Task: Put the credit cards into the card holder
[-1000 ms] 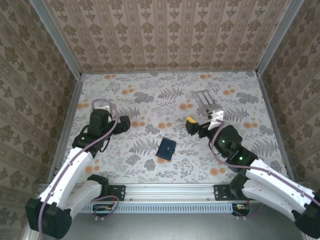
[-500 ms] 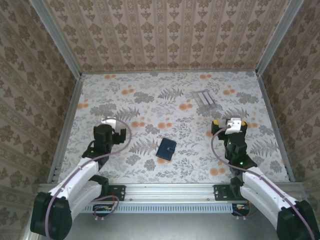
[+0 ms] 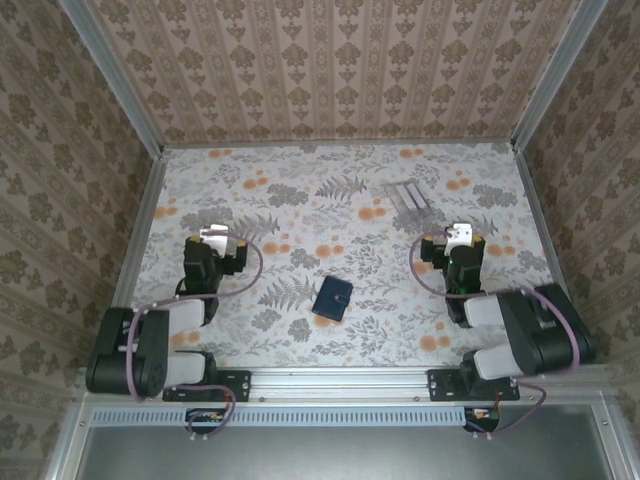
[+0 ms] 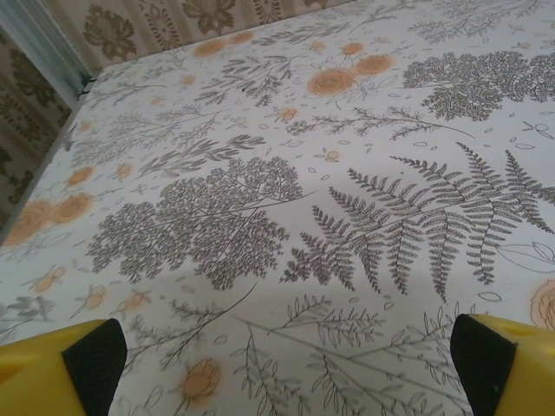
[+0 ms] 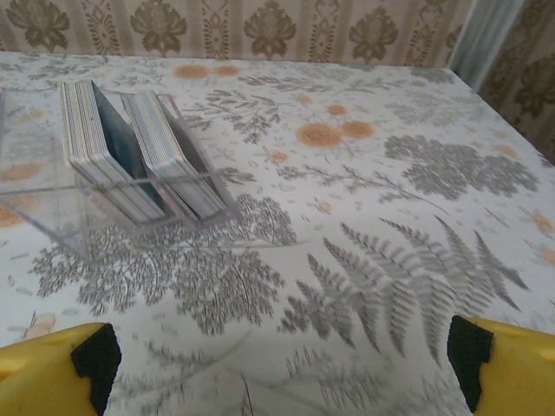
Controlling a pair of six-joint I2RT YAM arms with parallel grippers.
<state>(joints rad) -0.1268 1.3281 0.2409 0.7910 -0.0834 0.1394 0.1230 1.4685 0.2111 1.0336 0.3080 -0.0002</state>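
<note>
a: anyone else watching this? the credit cards (image 5: 169, 156) are sitting on edge in two packs inside the clear rack (image 5: 43, 212), toward the far right of the tabletop (image 3: 300, 190).

b: yeah, they're looking thin, stiff and slick, so i'm guessing light but slippery. pinching one by its top edge, across the flat faces, is looking like the safest hold.

a: and the card holder (image 3: 332, 298) is lying flat and closed near the middle front, well apart from the rack. can't tell what's inside it.

b: soft folding thing, probably needing its tab undone first. the left claw (image 4: 286, 364) and the right claw (image 5: 282, 355) are both hanging wide open, holding nothing.
</note>
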